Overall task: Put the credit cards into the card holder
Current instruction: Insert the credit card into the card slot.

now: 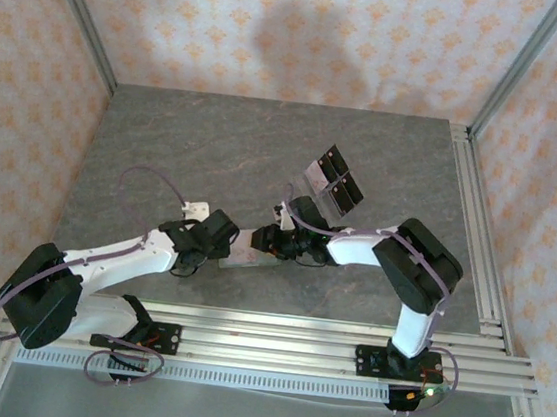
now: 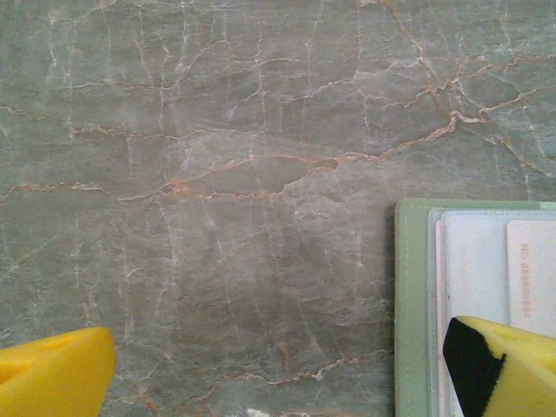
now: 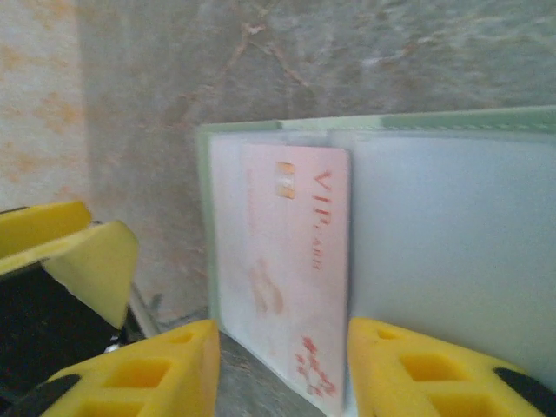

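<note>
One card holder (image 3: 452, 243) lay open at the table's (image 1: 164, 155) near middle; on its inside we counted one credit card (image 3: 295, 261). The left gripper (image 2: 274, 373) stood wide, holding nothing, one finger over the holder's edge. The right gripper (image 3: 278, 378) stood partly open, straddling the card's end; whether it touched, we could not tell.

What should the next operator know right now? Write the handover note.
Left gripper: open, at the holder edge, holding nothing.
Right gripper: open, over the VIP card.
Holder: lies open on the table between the grippers, one card inside.
Done: VIP card looks tucked in a sleeve.
Left: check it is seated, look for stray cards, back the arms off.
</note>
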